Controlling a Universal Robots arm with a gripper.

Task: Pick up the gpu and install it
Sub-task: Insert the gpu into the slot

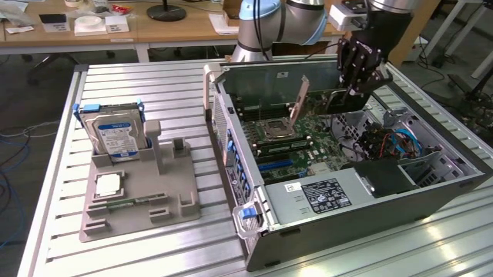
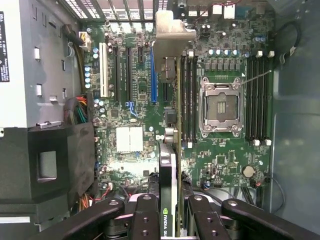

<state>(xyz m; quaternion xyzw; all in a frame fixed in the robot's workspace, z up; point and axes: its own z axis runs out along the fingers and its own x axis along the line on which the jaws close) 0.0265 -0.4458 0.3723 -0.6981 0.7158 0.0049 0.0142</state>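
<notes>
The gpu [image 1: 327, 101] hangs edge-down inside the open computer case [image 1: 231, 133], above the green motherboard [image 1: 308, 135]. Its silver end bracket [image 1: 299, 99] points toward the case's rear wall. My gripper [image 1: 361, 88] is shut on the card's other end. In the wrist view the gpu [image 2: 168, 162] runs edge-on, with its black cooler between my fingers [image 2: 145, 215] and its bracket [image 2: 172, 35] at the far end. It hovers beside the long blue slot [image 2: 152, 75] on the motherboard [image 2: 125, 165]. I cannot tell whether the card touches a slot.
On the exterior view's left, a grey fixture [image 1: 165, 210] holds a silver hard drive [image 1: 115, 135], a processor chip [image 1: 108, 184] and a thin memory stick [image 1: 135, 202]. The case also holds an empty processor socket [image 2: 220, 105], a power supply [image 1: 324, 196] and cable bundles [image 1: 389, 141].
</notes>
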